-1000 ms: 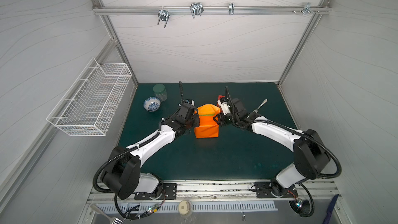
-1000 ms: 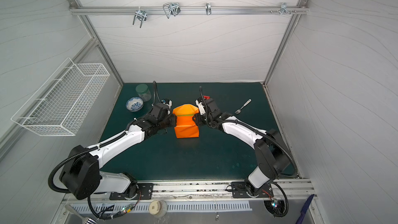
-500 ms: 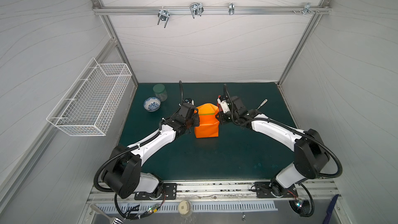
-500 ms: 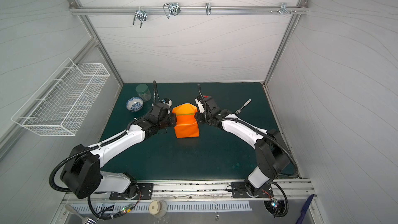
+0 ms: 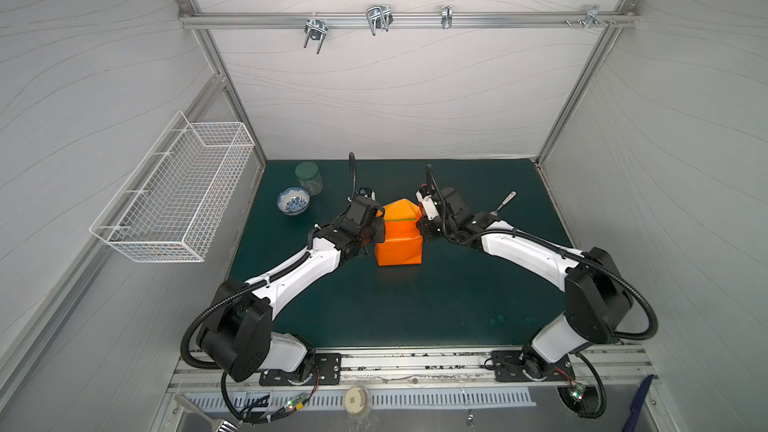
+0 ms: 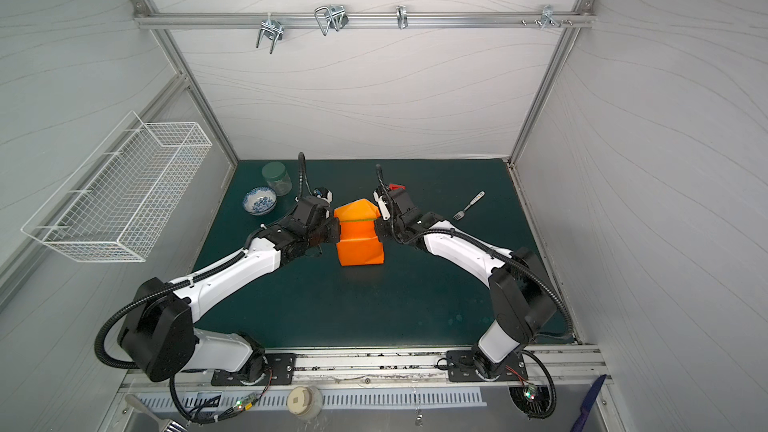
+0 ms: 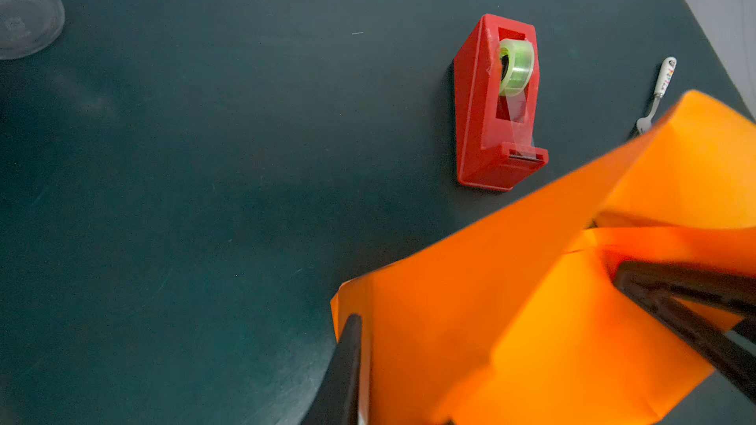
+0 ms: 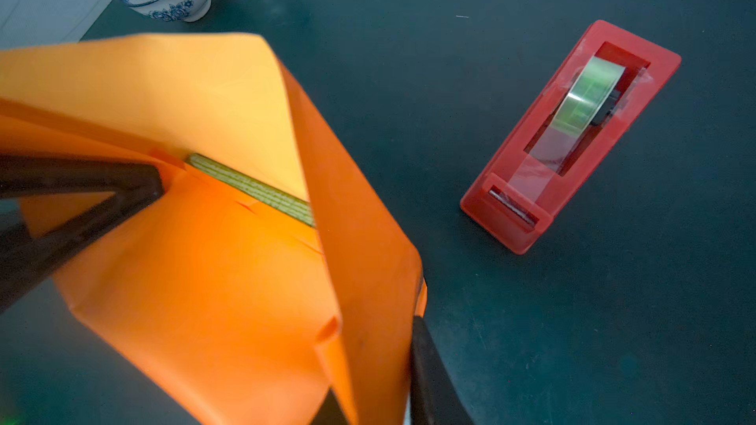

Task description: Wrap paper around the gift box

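Observation:
The orange paper (image 5: pixel 399 243) is folded up around the gift box in the middle of the mat. Only a thin yellow-green ribbed strip of the gift box (image 8: pixel 253 190) shows in the gap between two flaps, in both top views too (image 6: pixel 357 220). My left gripper (image 5: pixel 376 228) is shut on the paper's left side, where a raised flap (image 7: pixel 511 320) lies between its fingers. On the right side my right gripper (image 5: pixel 419 228) pinches another fold of paper (image 8: pixel 368 280). Each wrist view shows the other gripper's dark finger (image 8: pixel 82 194) across the parcel.
A red tape dispenser (image 8: pixel 572 132) stands just behind the parcel, close to the right gripper. To the far right lies a fork (image 5: pixel 505 203). A blue-and-white bowl (image 5: pixel 293 200) and a green-lidded jar (image 5: pixel 309 177) sit far left. A wire basket (image 5: pixel 174 197) hangs on the left wall.
My right gripper has closed onto the paper's right edge. The left gripper has tightened a little and stayed where it was. The parcel has barely shifted.

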Motion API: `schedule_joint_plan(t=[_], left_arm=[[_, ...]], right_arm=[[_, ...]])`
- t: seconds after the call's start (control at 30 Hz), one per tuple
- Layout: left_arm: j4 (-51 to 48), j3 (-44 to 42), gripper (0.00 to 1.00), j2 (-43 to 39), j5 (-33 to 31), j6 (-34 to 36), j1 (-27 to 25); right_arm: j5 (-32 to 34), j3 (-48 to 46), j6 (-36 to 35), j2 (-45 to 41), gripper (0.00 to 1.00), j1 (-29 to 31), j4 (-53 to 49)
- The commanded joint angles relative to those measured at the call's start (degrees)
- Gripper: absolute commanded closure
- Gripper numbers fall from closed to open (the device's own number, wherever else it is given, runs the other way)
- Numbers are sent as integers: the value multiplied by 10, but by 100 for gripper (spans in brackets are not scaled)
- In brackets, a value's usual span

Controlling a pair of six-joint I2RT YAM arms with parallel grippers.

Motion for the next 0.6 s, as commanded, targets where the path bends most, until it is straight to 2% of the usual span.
schedule_joint_plan(t=[0.0,0.17,0.3,0.4,0.57], left_arm=[[-10,19,91,19,-21,11,-1],[-8,16,100,35,-26,13,-9],[-7,15,100,37,-26,16,-12],[-8,16,100,37,-26,18,-11],[-12,22,100,36,-24,21,-12]], right_arm=[[16,-6,-11,11,82,1,-30],[18,13,-9,5,74,1,-33],[21,31,-7,6,69,0,-31],[22,43,-8,14,70,1,-31],[22,55,-13,35,82,0,-34]])
